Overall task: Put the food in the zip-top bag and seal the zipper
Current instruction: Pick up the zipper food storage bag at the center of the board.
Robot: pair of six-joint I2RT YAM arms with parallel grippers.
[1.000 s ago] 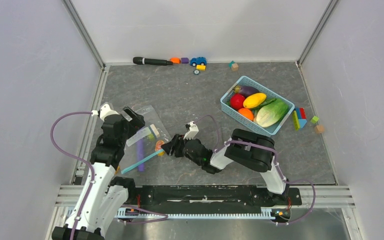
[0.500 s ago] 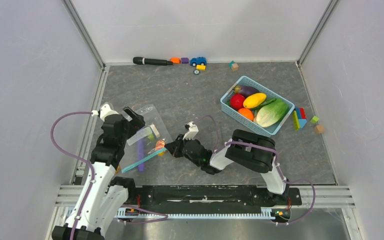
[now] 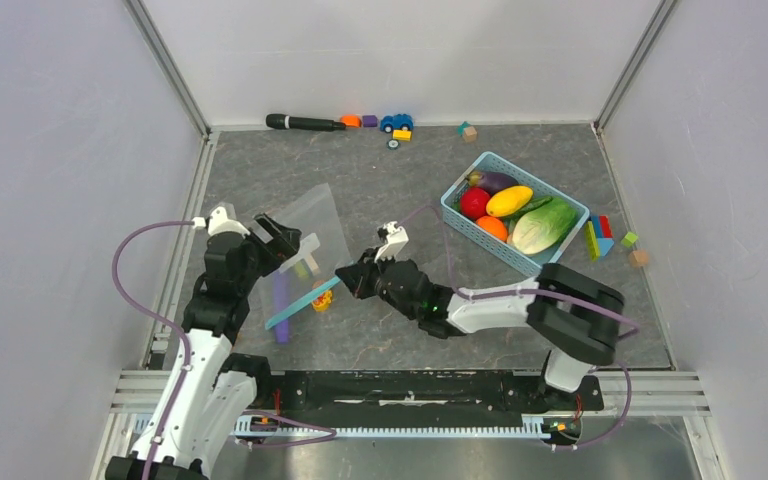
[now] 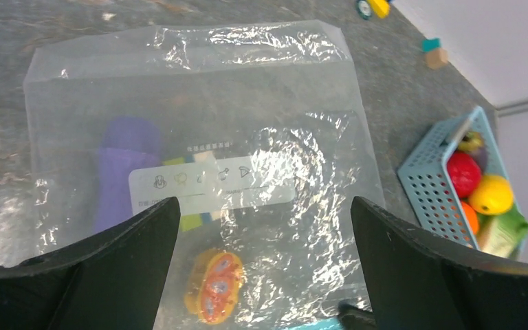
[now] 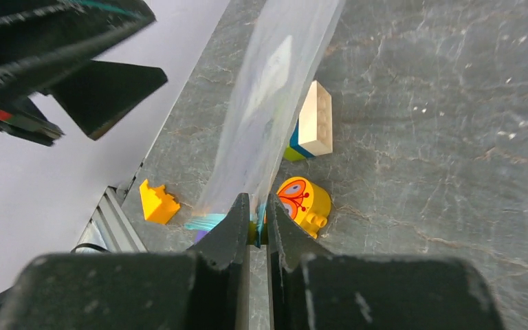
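While right gripper (image 5: 256, 221) pinches zip-top bag (image 4: 247, 103), toy blocks (image 5: 304, 201) beneath, basket (image 3: 452, 212) apart.

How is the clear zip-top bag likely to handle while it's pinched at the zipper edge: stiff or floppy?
Probably floppy: the zip-top bag is thin crinkled film, and pinched at the zipper by the right gripper it bows rather than staying flat. Likely very light, since that narrow pinch holds it up. The glossy film may slip between the fingers.
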